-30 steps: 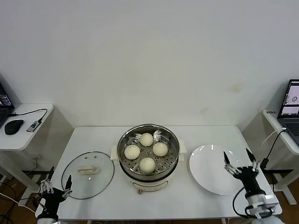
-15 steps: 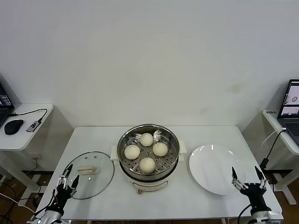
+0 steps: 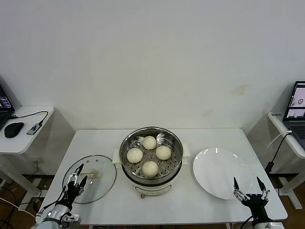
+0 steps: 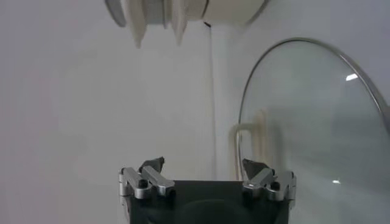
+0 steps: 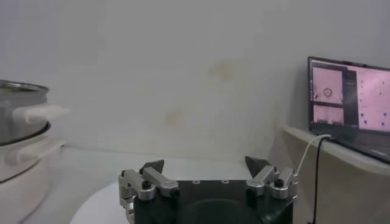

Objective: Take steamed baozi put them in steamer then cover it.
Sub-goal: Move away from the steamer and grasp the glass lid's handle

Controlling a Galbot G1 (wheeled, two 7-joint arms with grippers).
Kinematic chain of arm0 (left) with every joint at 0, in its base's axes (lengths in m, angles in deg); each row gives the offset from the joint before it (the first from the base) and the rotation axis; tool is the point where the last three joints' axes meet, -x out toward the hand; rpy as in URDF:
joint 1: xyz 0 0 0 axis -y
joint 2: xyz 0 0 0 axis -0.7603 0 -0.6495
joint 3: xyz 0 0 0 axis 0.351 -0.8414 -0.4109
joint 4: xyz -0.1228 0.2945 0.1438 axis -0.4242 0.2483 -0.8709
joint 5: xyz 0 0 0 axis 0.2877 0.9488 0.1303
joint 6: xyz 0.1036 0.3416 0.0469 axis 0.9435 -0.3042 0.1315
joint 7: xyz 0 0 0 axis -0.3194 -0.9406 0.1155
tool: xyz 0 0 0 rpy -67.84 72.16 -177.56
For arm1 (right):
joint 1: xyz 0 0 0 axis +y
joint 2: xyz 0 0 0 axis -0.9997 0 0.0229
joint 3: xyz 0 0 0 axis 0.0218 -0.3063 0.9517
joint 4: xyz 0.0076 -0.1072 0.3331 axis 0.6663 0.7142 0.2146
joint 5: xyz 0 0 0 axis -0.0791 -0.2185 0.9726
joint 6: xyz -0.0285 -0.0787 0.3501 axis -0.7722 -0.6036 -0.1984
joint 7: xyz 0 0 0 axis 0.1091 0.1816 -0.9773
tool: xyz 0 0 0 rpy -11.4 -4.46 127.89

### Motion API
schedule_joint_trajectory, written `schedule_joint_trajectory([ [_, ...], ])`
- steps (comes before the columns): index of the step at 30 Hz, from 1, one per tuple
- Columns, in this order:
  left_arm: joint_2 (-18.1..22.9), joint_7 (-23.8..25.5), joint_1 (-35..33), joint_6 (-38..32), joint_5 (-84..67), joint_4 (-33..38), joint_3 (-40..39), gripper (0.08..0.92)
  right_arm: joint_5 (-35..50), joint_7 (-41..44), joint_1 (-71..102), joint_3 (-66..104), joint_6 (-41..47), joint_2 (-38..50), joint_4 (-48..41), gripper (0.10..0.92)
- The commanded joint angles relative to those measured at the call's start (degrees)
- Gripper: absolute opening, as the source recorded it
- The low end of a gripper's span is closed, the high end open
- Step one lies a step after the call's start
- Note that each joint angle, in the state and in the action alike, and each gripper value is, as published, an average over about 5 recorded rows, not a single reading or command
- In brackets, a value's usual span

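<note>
At the left of the surface (image 3: 105, 138), the cover (image 3: 89, 178) lies flat with its cream handle (image 3: 89, 174) upward, just beside the steamer (image 3: 151, 160). All four steamed baozi (image 3: 150, 168) already sit on the perforated tray inside the steamer, so the step in hand is, by my judgement, fetching the cover and setting it on the pot. To do that well, the left hand (image 3: 77, 177) should come down squarely over the handle, with one finger on each long side of it, and close firmly before lifting; a grip on the glass or the metal rim would likely slip. The lift should go straight up and keep the cover level, then carry it across to the steamer and lower it centred, so the rim seats all round and does not catch on the side handles.

The left hand hovers over the near-left edge of the cover, its fingers spread and holding nothing; in the left wrist view the handle lies just ahead of the fingertips, toward one side and not yet between them. The arm reaches in low from the front edge of the surface.

Farther right, the white plate (image 3: 220, 171) is bare. The right hand (image 3: 249, 186) is parked at its near edge, fingers spread and pointing forward, gripping nothing.
</note>
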Motion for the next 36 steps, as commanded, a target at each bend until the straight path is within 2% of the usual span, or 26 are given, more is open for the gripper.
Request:
schedule_joint_trajectory([
  [1,-0.75,0.40,6.54,-0.12,0.60,-5.17,-3.25,0.823,-0.42,0.20,0.55,-0.37,0.11,-0.80,0.13,0.823],
  [12,-0.38,0.21,11.13,0.50,-0.28,-9.52,-5.25,0.823,-0.78,0.36,0.66,-0.72,0.04,-1.29,-0.16,0.823],
  [22,-0.55,0.48,12.09,0.80,-2.45,-11.59,-5.79,0.806,-1.32,0.50,0.82,-0.83,0.24,-1.62,0.05,0.823],
  [36,-0.53,-0.11,12.08,0.33,-4.08,-12.52,-5.85,0.419,-1.85,0.64,1.06,-2.00,0.66,-1.83,0.91,0.823],
])
